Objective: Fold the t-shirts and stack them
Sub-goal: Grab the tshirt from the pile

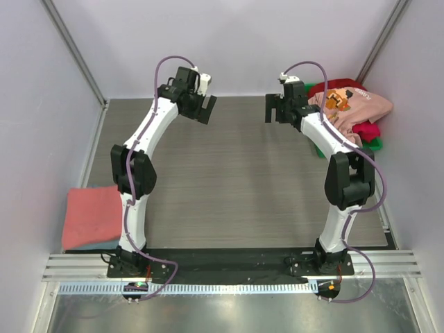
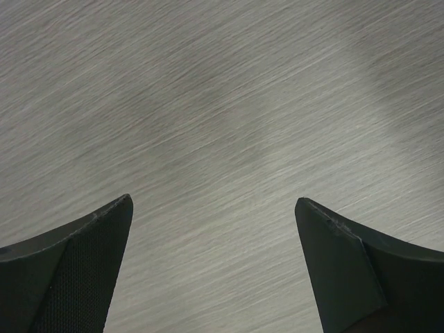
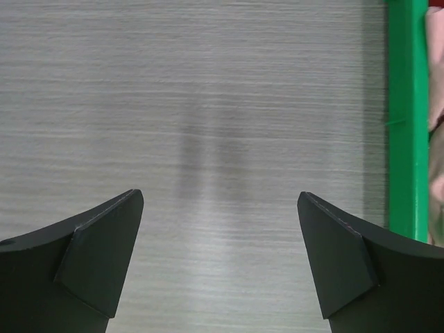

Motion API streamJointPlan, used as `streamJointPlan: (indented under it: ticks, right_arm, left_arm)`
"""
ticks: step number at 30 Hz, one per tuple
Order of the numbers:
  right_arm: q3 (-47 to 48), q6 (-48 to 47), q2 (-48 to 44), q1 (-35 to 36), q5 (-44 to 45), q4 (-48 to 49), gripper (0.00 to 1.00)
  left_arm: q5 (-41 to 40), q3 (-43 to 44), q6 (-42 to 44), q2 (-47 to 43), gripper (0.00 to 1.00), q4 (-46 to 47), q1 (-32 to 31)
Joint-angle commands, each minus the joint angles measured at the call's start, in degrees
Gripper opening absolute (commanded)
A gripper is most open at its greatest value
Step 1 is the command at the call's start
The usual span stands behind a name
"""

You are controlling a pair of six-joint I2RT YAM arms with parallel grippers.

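The pale pink tee (image 1: pixel 357 104), with an orange graphic, lies crumpled on top of a heap of tees at about two o'clock in the overhead view, a darker red tee (image 1: pixel 368 129) showing beneath it. The heap sits in the green bin (image 1: pixel 375 145) at the far right corner of the surface (image 1: pixel 236 180); a coral-red tee (image 1: pixel 90 214) lies folded flat at about eight o'clock, at the left edge of the surface, well apart from the heap. Judging by that, at least two shirts are done, a light blue one lying under the coral-red one, and the step in hand is fetching the next from the bin. The next move calls for the right arm to swing toward the heap and come down on the pink tee; it should pinch a loose fold and draw that shirt to the middle without dragging the ones under it. The left fingers (image 2: pixel 83 263) stand spread wide, grasping nothing, above bare surface at about eleven o'clock; the right fingers (image 3: pixel 347 257) are equally released and empty, with the bin's green wall at their three o'clock, near but not touching.
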Motion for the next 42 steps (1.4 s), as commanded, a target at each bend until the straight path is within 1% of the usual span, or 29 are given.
streamJointPlan:
  ticks: [1,3,6,7,9,12,14,15,18,20,21,23,24,26,28,29,30,32,36,37,39,40,42]
  right_arm:
    - [4.24,-0.16,1.22,-0.36,5.96,1.33,1.00]
    - [6.17,-0.86,1.66,-0.88,7.46,1.07,1.00]
    - [9.50,-3.40,2.10,-3.95,3.88,-0.24,1.00]
    - [10.74,-3.76,2.79,-5.27,-0.49,-0.95,1.00]
    - [14.94,-4.02,4.03,-9.14,-1.93,-3.14,1.00]
    - [20.92,-5.16,6.84,-14.05,-2.20,-6.21,1.00]
    - [23.66,-7.80,8.85,-17.21,-1.68,-7.45,1.00]
    - [26.37,-8.50,9.48,-18.19,-1.06,-8.59,0.98]
    - [29.20,-11.05,10.80,-21.96,0.52,-10.18,0.93]
    - [29.04,-12.28,10.62,-23.56,1.23,-10.27,0.89]
    - [28.43,-12.55,10.54,-25.13,1.14,-10.18,0.85]
    - [27.72,-13.34,10.45,-26.28,0.79,-10.27,0.82]
    - [27.37,-13.95,10.80,-26.98,0.70,-10.18,0.78]
    - [28.06,-15.00,11.41,-27.60,1.40,-10.18,0.75]
    - [29.20,-15.54,12.90,-28.13,2.45,-10.27,0.73]
    - [30.78,-15.80,13.52,-28.13,3.59,-10.53,0.69]
    - [31.75,-15.80,13.96,-28.22,5.60,-10.88,0.68]
    - [35.25,-16.33,15.19,-28.57,5.71,-14.02,0.67]
    - [39.05,-16.68,16.95,-28.49,2.20,-22.21,0.67]
    - [38.97,-16.77,17.04,-28.49,-1.37,-23.61,0.68]
    - [38.79,-17.03,17.74,-28.57,-5.17,-27.66,0.71]
    - [38.88,-17.64,18.09,-28.49,-10.67,-28.98,0.72]
    - [38.36,-17.91,19.15,-27.87,-11.34,-30.92,0.74]
  left_arm:
    - [4.16,4.56,2.22,1.04,1.00,-0.06,0.38]
    - [5.22,5.26,3.36,1.48,1.00,-0.41,0.30]
    - [4.88,5.88,4.77,2.44,1.00,-1.20,0.21]
    - [4.53,6.23,4.86,2.79,1.00,-1.64,0.21]
    - [3.39,6.06,5.21,3.23,1.00,-2.69,0.12]
    - [1.54,4.04,7.40,2.19,1.00,-3.66,-0.76]
    - [0.92,2.90,7.41,1.39,1.00,-3.75,-1.11]
    - [1.35,2.98,7.49,1.39,1.00,-4.18,-1.11]
    - [1.62,2.89,8.63,1.30,0.99,-5.85,-1.02]
    - [1.36,2.72,9.08,1.30,0.95,-7.09,-1.02]
    - [0.92,2.19,8.99,1.13,0.93,-7.26,-1.02]
    - [1.01,2.01,8.55,1.30,0.89,-7.70,-1.11]
    - [2.05,2.10,8.81,1.65,0.84,-8.14,-1.11]
    - [2.76,2.19,9.34,2.09,0.81,-8.49,-1.02]
    - [2.42,2.36,9.17,2.79,0.81,-8.50,-1.02]
    - [2.33,2.36,9.16,2.88,0.81,-8.41,-1.11]
    - [2.33,2.36,9.16,2.97,0.81,-8.32,-1.11]
    - [1.89,2.36,9.25,3.06,0.82,-8.23,-1.11]
    - [0.92,3.59,9.52,3.59,0.83,-8.32,-1.11]
    - [0.92,3.86,9.78,3.85,0.83,-8.41,-1.11]
    - [0.75,3.95,10.31,4.20,0.83,-8.32,-1.02]
    - [0.66,3.77,10.39,4.29,0.83,-8.32,-1.02]
    - [0.66,2.90,10.66,4.38,0.83,-7.88,-1.02]
